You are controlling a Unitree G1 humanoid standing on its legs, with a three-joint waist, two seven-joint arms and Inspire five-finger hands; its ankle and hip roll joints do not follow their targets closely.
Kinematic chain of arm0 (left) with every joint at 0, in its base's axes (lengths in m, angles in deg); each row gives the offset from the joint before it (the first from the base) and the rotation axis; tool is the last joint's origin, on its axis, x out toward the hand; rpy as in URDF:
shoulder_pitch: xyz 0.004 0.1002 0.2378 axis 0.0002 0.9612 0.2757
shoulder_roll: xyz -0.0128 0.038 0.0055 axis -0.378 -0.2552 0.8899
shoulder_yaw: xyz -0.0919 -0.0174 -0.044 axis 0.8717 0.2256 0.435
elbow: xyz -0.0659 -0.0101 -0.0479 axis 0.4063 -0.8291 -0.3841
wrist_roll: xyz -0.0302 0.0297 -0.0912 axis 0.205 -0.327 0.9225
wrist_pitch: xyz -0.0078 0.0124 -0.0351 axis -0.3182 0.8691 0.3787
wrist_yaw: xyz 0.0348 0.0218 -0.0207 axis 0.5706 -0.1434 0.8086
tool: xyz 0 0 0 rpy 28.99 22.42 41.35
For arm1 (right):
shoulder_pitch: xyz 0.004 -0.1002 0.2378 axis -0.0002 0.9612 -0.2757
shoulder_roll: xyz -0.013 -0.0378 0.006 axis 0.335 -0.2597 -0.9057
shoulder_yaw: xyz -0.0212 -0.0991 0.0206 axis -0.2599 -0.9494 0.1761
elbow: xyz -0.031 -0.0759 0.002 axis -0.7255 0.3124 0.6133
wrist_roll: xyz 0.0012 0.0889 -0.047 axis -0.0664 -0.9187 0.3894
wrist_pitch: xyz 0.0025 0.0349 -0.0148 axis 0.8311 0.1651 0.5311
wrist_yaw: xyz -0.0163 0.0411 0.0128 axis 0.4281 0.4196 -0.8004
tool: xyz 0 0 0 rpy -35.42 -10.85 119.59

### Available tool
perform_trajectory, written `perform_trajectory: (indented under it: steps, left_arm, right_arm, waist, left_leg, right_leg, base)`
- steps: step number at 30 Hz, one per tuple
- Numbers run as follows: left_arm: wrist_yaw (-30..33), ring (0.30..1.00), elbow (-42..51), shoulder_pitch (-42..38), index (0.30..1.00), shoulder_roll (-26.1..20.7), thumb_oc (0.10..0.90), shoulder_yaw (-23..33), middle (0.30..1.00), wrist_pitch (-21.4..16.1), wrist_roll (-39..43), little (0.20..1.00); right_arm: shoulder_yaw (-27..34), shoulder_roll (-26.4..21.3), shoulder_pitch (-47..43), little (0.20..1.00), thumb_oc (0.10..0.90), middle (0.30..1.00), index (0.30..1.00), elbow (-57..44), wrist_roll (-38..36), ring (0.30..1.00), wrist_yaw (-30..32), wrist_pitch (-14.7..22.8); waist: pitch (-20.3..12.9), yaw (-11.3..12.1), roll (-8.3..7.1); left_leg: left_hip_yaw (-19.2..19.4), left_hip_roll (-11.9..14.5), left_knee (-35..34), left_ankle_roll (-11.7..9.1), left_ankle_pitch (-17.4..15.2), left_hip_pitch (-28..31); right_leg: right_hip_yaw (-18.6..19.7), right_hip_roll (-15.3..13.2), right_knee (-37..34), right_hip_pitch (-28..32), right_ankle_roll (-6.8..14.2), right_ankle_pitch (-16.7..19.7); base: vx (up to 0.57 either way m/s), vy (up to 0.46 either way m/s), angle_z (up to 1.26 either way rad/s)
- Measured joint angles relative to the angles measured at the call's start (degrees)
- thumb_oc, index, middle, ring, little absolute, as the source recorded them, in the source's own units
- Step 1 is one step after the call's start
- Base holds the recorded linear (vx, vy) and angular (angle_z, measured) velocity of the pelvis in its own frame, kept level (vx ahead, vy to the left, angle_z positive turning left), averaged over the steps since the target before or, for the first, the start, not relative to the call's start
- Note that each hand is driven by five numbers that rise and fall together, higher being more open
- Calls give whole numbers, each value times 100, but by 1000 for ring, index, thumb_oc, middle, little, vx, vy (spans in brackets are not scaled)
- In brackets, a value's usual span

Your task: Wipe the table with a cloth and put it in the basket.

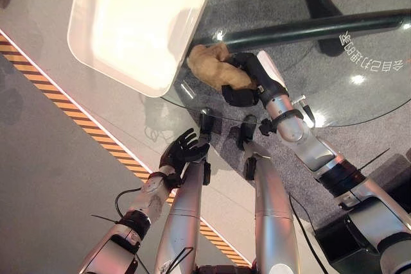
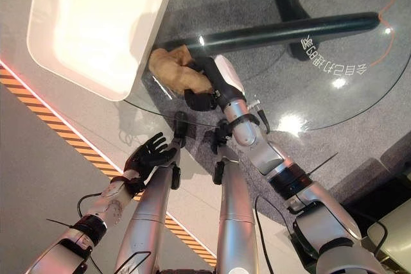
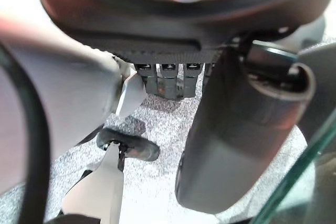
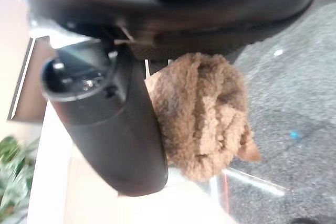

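Frame centre: my right hand grips the bunched tan cloth on the glass counter beside the white basket; lower left, my left hand hangs open.

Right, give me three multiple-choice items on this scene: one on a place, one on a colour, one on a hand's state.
1. Where is the fuzzy cloth?
A. On the round glass table, beside the white rectangular basket
B. On the floor
C. Inside the basket

2. What colour is the cloth?
A. Blue
B. Tan-brown
C. White

3. How is the right hand?
A. Open, away from the cloth
B. Curled on nothing
C. Shut on the cloth

Answers:
1 A: the eye views show the cloth at the basket's rim, over the glass.
2 B: the right wrist view shows brown fuzz.
3 C: dark fingers wrap the cloth, while the left hand hangs open beside the table edge.
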Motion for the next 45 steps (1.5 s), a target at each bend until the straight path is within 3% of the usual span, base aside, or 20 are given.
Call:
perform_trajectory:
  steps: [8,21,26,34,38,45]
  left_arm:
    - [-639,900,187,592,900,5,800,378,900,1,896,900]
    - [-2183,900,1212,1550,900,-230,800,694,900,880,1702,900]
    - [-2269,900,1606,1696,900,-245,800,686,900,1017,2104,900]
    - [-2422,900,2392,1727,900,-263,800,717,900,1299,2765,900]
    - [-2516,900,2784,1747,900,-308,800,711,900,1461,3188,900]
    - [-2490,900,3144,1677,900,-401,800,721,900,1479,3799,900]
  right_arm:
    - [342,-53,739,200,100,300,300,-4,-101,300,16,-11]
    - [871,-54,1682,200,100,300,300,-370,-163,300,16,-5]
    - [1101,-40,2095,200,100,300,300,-1099,-362,300,31,40]
    - [1442,-33,2465,200,100,300,300,-1320,-1003,300,14,607]
    - [1590,-41,2744,200,100,300,300,-1588,-1673,300,-611,803]
    - [1508,-43,2814,200,100,300,300,-1759,-1968,300,-1274,1380]
  waist:
    - [5,-14,-11]
    - [11,-1,-31]
    - [16,-13,-38]
    - [24,-21,-54]
    - [40,-145,-96]
    - [39,-286,-128]
  left_leg:
    - [-1,13,-117,-10,-7,428]
    - [16,30,-420,19,-12,1267]
    - [22,40,-419,34,-22,1429]
    - [98,50,-406,88,-59,1522]
    - [143,56,-404,105,-71,1519]
    - [159,80,-400,108,-74,1508]
  right_leg:
    - [2,8,-59,398,-3,2]
    - [17,37,-343,1206,23,1]
    - [19,53,-382,1382,28,-1]
    - [58,84,-396,1477,36,-11]
    - [104,90,-424,1473,45,-14]
    - [151,108,-460,1459,51,-10]
  base:
    - [-39,-51,0]
    - [-10,-13,0]
    - [17,-35,-2]
    - [2,-1,-1]
    - [21,-11,-5]
    - [6,-33,-4]
